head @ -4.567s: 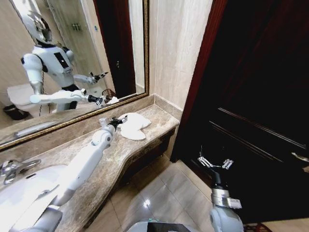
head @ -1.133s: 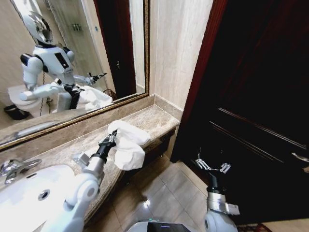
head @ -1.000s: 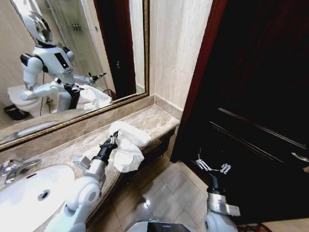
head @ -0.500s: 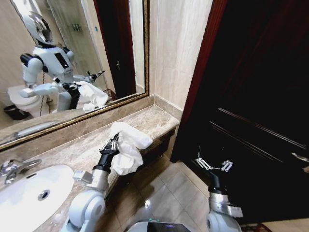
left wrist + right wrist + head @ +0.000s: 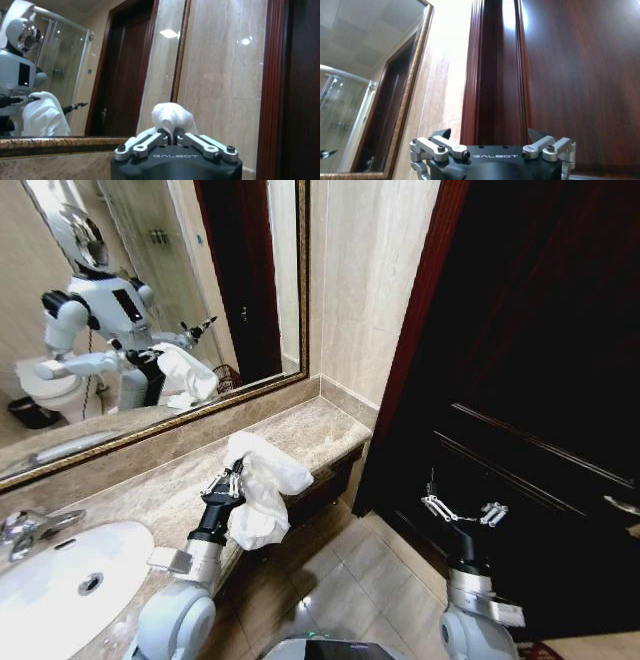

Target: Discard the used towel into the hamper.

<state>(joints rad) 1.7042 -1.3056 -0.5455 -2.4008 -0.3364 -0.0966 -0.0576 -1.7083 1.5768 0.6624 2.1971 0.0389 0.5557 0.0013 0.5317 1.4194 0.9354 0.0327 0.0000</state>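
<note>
The used white towel [image 5: 264, 488] hangs bunched above the front edge of the marble counter [image 5: 320, 430], with my left gripper [image 5: 232, 480] shut on its upper fold. In the left wrist view the fingers [image 5: 150, 139] pinch a white tuft of the towel [image 5: 172, 115]. My right gripper [image 5: 463, 512] is open and holds nothing; it points up in front of the dark wooden door, over the floor. Its jaws stand apart in the right wrist view [image 5: 490, 135]. A small dark reddish basket, seemingly the hamper [image 5: 228, 376], shows as a reflection in the mirror.
A white sink [image 5: 70, 570] with a chrome tap [image 5: 25, 525] sits at the counter's near left. A gold-framed mirror [image 5: 150, 280] covers the wall behind. The dark door [image 5: 540, 380] closes off the right. Beige floor tiles [image 5: 350, 580] lie between counter and door.
My left arm has pulled back toward me, carrying the lifted towel from over the counter toward its front edge. The right gripper has shifted slightly to the right.
</note>
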